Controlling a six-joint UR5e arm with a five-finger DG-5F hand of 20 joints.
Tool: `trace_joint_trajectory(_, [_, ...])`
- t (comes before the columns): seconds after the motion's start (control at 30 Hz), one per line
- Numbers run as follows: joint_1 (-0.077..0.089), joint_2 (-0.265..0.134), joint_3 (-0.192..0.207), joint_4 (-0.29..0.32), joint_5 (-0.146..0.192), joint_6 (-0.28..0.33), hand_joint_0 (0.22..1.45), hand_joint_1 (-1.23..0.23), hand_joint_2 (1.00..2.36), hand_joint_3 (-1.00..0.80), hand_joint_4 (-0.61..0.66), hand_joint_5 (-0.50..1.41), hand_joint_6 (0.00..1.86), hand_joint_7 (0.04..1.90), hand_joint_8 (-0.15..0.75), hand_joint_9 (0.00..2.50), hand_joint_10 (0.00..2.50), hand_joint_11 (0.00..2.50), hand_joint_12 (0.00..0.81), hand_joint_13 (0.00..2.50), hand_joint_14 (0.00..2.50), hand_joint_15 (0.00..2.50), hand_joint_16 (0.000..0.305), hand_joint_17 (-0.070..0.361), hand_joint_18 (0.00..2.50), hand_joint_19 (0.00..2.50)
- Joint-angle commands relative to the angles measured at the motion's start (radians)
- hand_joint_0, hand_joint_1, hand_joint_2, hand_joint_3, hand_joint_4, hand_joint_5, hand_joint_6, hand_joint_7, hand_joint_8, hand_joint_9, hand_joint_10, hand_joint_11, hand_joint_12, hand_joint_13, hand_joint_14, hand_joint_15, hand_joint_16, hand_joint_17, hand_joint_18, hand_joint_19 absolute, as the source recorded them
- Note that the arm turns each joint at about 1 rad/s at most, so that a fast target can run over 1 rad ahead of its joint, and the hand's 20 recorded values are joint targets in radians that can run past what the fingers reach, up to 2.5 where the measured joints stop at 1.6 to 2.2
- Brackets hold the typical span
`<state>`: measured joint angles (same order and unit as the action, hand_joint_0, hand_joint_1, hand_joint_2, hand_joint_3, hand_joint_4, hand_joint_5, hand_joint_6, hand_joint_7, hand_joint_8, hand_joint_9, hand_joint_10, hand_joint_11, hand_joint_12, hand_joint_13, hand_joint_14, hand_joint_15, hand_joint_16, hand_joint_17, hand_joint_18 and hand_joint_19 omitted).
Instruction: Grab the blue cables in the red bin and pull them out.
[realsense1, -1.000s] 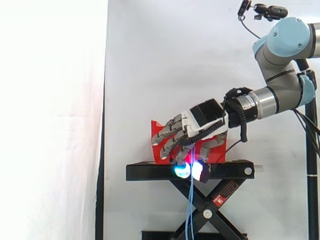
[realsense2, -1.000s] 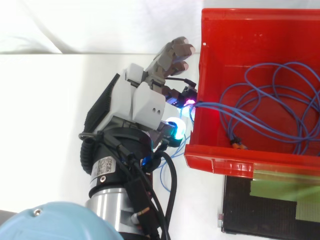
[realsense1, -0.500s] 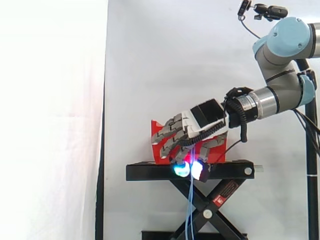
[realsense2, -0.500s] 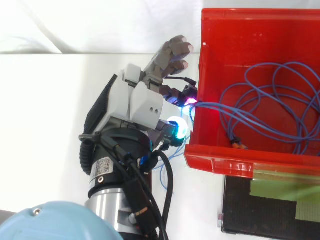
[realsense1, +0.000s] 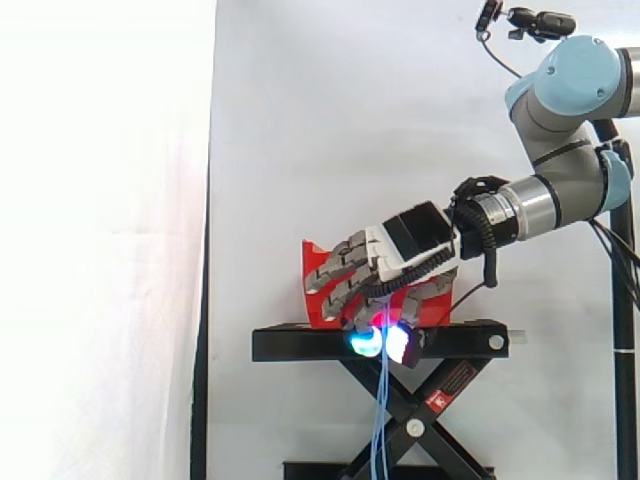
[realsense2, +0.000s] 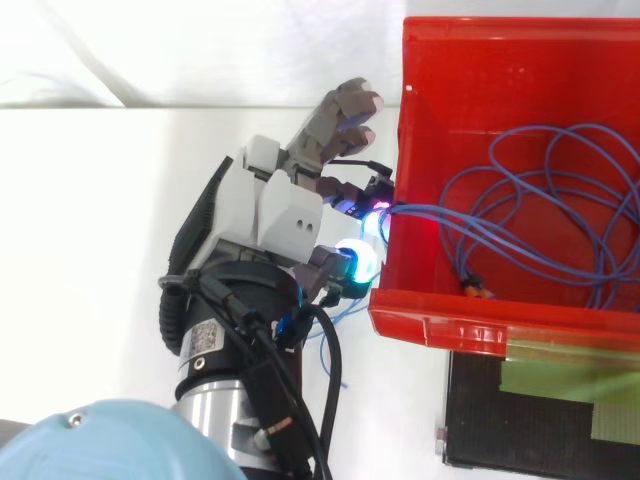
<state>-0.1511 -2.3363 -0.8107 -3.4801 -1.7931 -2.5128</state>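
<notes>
My one hand (realsense2: 280, 205) sits just outside the left wall of the single red bin (realsense2: 480, 322). Thumb and a finger curl to pinch the blue cables (realsense2: 445, 213) where they cross that wall – it stands between my palm and the loops. The strands (too tangled for a sure count) coil across the bin floor – a few hang below my hand, in front of the one black stand (realsense1: 300, 345).

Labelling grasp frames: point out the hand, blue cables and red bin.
hand (realsense2: 285, 205): top view, white back of palm.
blue cables (realsense2: 425, 210): top view, strand by bin wall.
red bin (realsense2: 500, 325): top view, near rim.
</notes>
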Motion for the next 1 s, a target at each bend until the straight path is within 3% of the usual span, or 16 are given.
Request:
trace_joint_trajectory(0.0, [0.001,0.0,-0.001,-0.005,0.0,-0.002,0.91,-0.83,1.0,-1.0,0.23,0.89,0.01,0.64,0.254,0.66,0.01,0.39,0.319,0.38,0.01,0.34,0.042,0.095,0.35,0.63])
trace_joint_trajectory(0.97, [0.001,0.0,-0.002,-0.008,0.0,-0.048,0.91,-0.83,1.0,-1.0,0.21,0.92,0.01,0.67,0.254,0.66,0.01,0.39,0.321,0.4,0.01,0.35,0.042,0.095,0.35,0.63])
